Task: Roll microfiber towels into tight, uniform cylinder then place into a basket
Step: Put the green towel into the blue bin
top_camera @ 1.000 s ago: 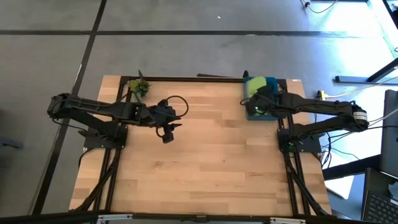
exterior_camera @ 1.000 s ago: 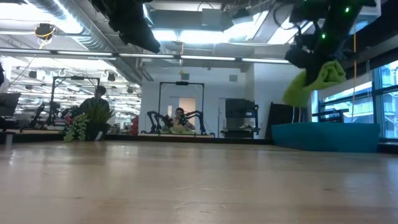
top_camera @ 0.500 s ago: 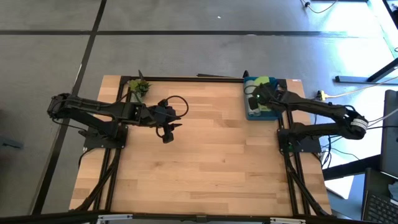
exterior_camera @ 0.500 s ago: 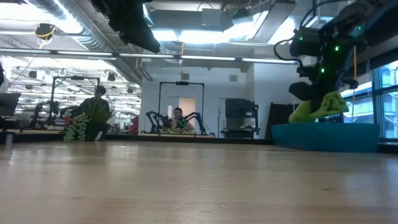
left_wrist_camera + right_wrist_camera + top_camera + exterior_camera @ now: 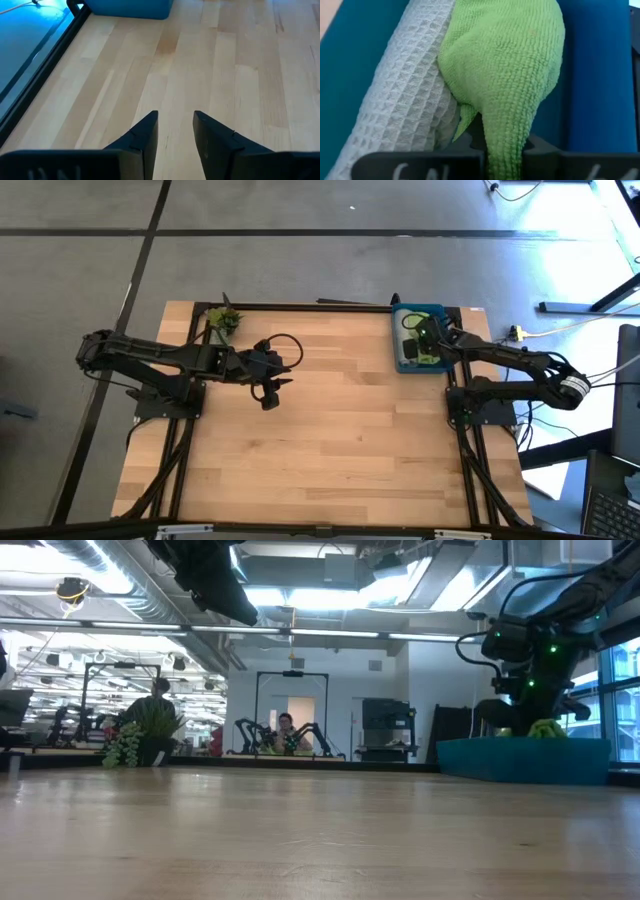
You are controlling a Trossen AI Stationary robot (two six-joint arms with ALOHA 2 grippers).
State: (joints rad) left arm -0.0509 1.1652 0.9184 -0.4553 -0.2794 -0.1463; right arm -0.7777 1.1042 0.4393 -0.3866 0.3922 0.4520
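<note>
Placing step: the right end effector point(image 5: 502, 150), pinched on the green towel point(image 5: 510, 65), lowers it beside the grey towel point(image 5: 405, 100) inside the basket point(image 5: 400, 360) at the bench's far right corner; release next, while the left end effector point(image 5: 175, 135) idles parted.

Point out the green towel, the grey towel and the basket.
green towel point(image 5: 505, 70): right wrist view, its rounded middle.
grey towel point(image 5: 405, 95): right wrist view, its waffle-textured side.
basket point(image 5: 520, 760): low view, its near blue wall.

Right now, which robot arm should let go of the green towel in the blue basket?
Right. The right gripper is shut on the green towel inside the basket; the left gripper hangs open mid-table.
</note>
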